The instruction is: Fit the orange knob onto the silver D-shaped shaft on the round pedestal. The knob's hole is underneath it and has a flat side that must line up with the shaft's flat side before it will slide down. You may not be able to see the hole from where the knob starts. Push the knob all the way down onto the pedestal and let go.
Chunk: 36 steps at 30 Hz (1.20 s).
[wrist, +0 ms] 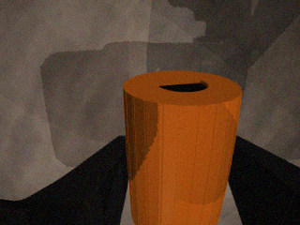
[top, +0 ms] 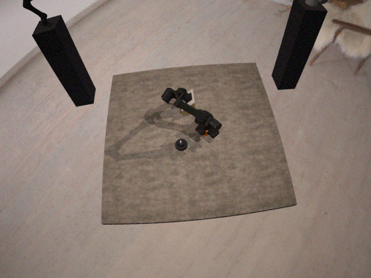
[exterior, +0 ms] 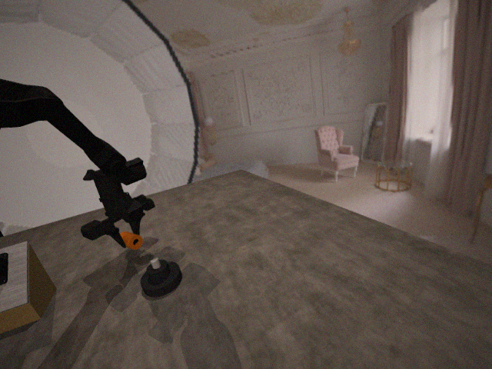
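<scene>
The orange knob [top: 205, 133] [exterior: 130, 241] [wrist: 183, 141] is between the fingers of my gripper [exterior: 130, 238] [wrist: 177, 144], which is shut on it and holds it above the table. The knob is tilted well over; its D-shaped hole shows in its end face in the wrist view, and faces toward the camera in the exterior view. The round black pedestal [top: 181, 145] [exterior: 168, 280] stands on the table, apart from the knob. Its silver shaft [top: 180, 141] [exterior: 155, 262] points up and is bare. The shaft's flat side cannot be made out.
A box with a pale top and yellowish sides [top: 192, 98] [exterior: 41, 294] stands by the arm's base. The table top [top: 195, 191] [exterior: 317, 277] carries the arm's shadows. Two black pillars [top: 64, 62] [top: 296, 44] stand beyond the table.
</scene>
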Motion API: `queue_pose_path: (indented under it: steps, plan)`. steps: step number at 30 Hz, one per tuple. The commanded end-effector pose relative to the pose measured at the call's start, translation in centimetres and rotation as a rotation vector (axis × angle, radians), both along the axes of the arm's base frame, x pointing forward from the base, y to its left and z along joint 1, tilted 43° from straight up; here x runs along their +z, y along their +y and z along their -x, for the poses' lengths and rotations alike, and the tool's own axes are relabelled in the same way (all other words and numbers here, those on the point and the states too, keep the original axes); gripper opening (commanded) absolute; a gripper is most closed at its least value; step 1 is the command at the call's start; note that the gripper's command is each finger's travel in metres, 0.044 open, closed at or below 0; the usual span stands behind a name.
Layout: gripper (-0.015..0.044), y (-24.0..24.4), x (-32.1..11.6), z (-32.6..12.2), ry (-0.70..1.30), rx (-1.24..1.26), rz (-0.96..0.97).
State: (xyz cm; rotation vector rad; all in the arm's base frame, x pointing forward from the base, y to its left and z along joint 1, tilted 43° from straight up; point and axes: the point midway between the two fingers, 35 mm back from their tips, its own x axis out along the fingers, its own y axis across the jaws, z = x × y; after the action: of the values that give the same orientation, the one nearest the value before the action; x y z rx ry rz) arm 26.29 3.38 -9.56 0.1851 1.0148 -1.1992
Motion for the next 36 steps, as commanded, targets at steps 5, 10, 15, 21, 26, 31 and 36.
queue_pose_path:
  steps: [5,10,15,21,26,31,36]
  plan:
    - [0.0179,0.05,0.0,0.01,-0.044,-0.051,-0.003]
    - [0.0179,0.05,0.0,0.01,-0.147,-0.161,-0.004]
    - [0.0179,0.05,0.0,0.01,-0.266,-0.289,-0.004]
    - [0.0179,0.05,0.0,0.01,-0.393,-0.426,-0.004]
    - [0.0179,0.05,0.0,0.01,-0.397,-0.43,-0.004]
    - [0.0179,0.05,0.0,0.02,-0.456,-0.494,-0.004]
    - [0.0179,0.05,0.0,0.02,-0.575,-0.621,-0.004]
